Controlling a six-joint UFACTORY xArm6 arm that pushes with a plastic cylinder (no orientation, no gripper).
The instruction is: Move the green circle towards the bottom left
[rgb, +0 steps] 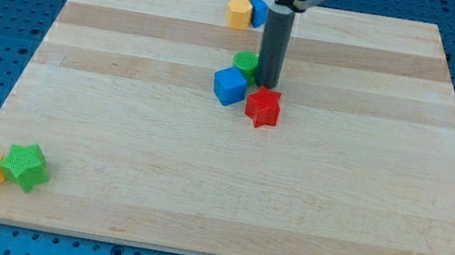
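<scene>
My tip (266,86) is a bare rod end with nothing to hold, and it rests on the board (115,126) just to the view's right of the green circle (245,61), touching it or nearly so. The blue cube (229,85) sits just to the view's lower left of my tip, against the green circle, and the red star (263,107) lies right below my tip. I judge I am at the start of the push, set on the proper side. The next move calls for a sweep toward the view's bottom left, but the blue cube stands in that path, so it may be carried along or turn the circle aside.
</scene>
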